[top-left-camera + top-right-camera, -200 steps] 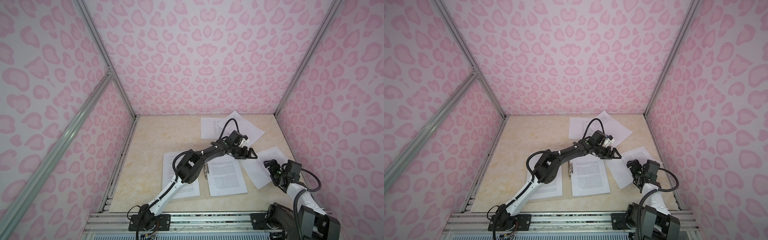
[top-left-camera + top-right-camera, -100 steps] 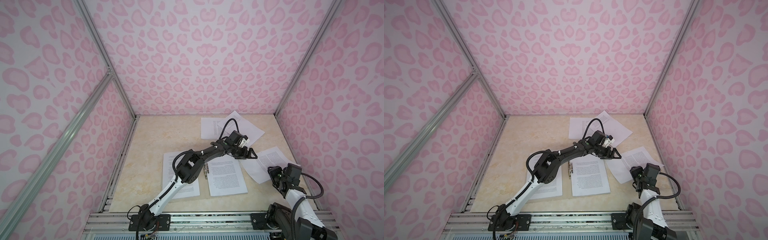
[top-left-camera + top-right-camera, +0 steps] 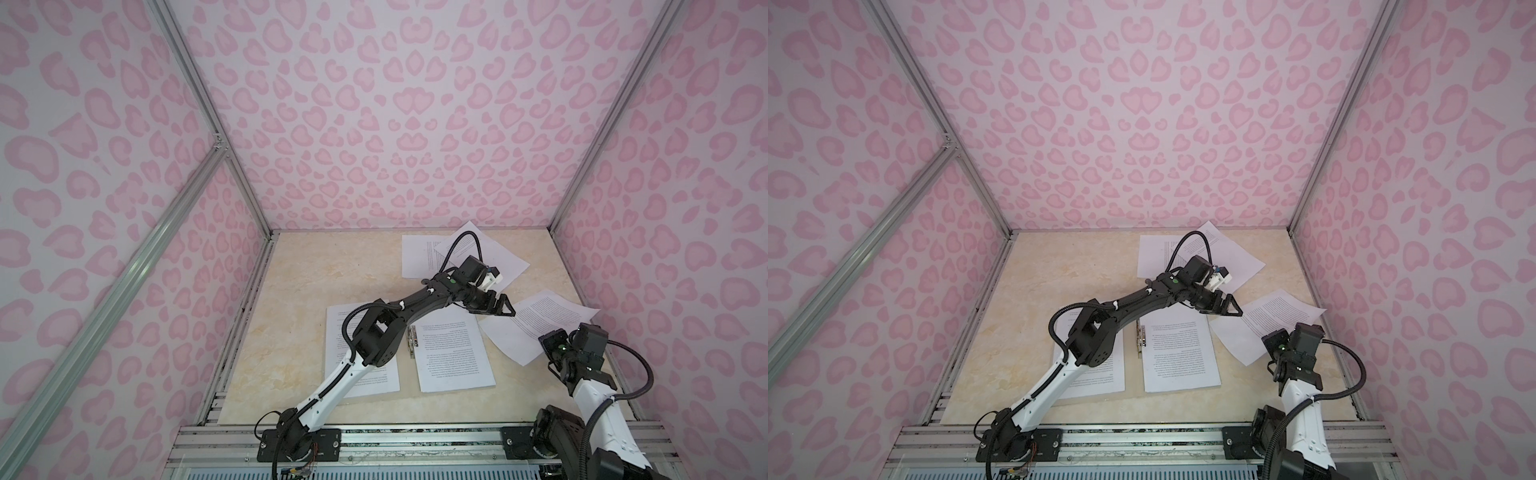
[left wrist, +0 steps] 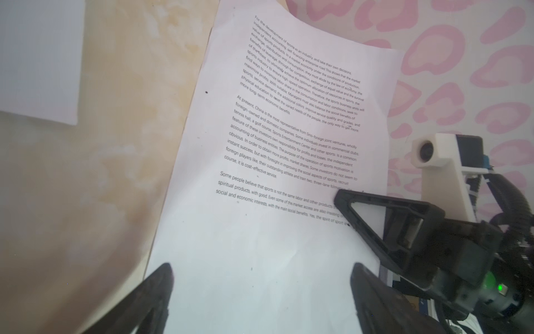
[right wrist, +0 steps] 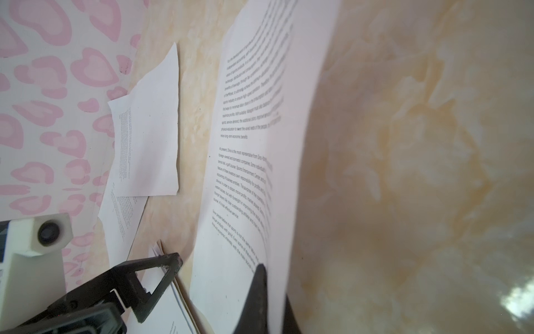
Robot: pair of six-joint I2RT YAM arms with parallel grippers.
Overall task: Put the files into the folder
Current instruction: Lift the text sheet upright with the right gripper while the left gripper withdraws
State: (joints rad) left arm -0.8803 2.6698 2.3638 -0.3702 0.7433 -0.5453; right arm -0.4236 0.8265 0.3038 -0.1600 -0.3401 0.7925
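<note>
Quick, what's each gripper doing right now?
Left gripper: open, holding nothing.
Right gripper: closed, pinching the edge of the tilted white printed paper sheet.

We see bright, even, soft light in both top views; faint shadows; wide-angle stretch at edges. We find right wrist view blurred along sheet (image 5: 254, 162) edge; glare spot on table (image 5: 517, 297).
</note>
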